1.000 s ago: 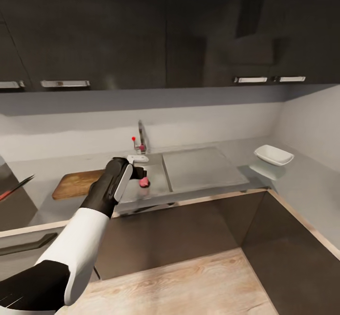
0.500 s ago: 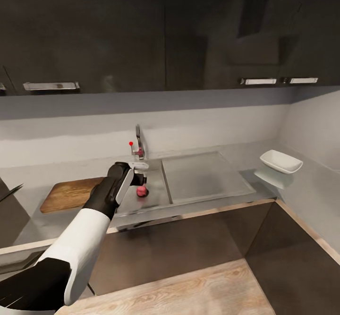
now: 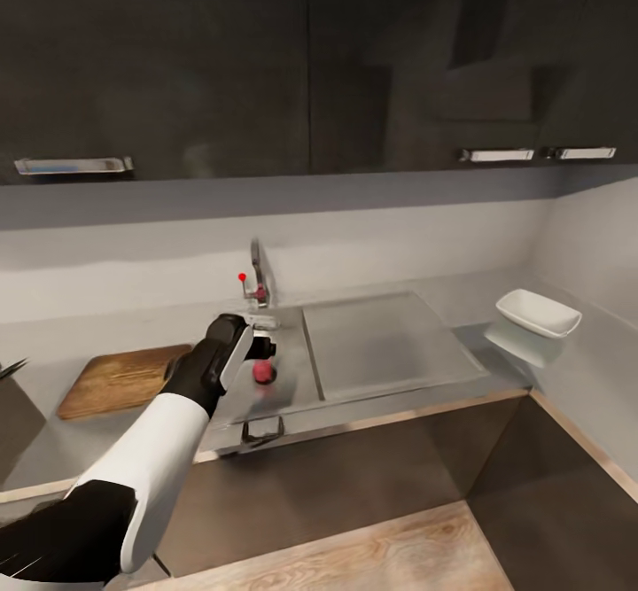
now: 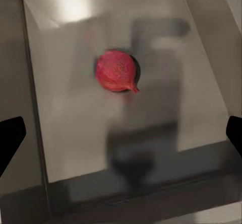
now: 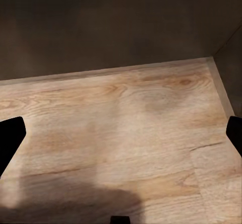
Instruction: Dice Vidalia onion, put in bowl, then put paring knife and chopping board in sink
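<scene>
The left pincer is hanging over the sink, its two dark fingertips standing wide apart and holding nothing. In the left wrist view the onion, a red-pink bulb with a small pointed tip, is lying on the grey basin floor ahead of the tips and between their lines, clear of both. In the head view the left pincer is sitting just above and beside the onion, which is resting near the basin's middle. The faucet with its red knob is standing just behind the pincer, and the sunken drainboard is adjoining the basin on the right.

The board is lying flat on the counter to the left of the sink, near the left arm's wrist. A dark blade tip, probably the knife, is poking in at the head view's left edge. The bowl is sitting well apart on the counter at the right, past the drainboard.

The right pincer is pointing down at the wood floor, fingertips wide apart and holding nothing, with dark cabinet fronts beyond.
</scene>
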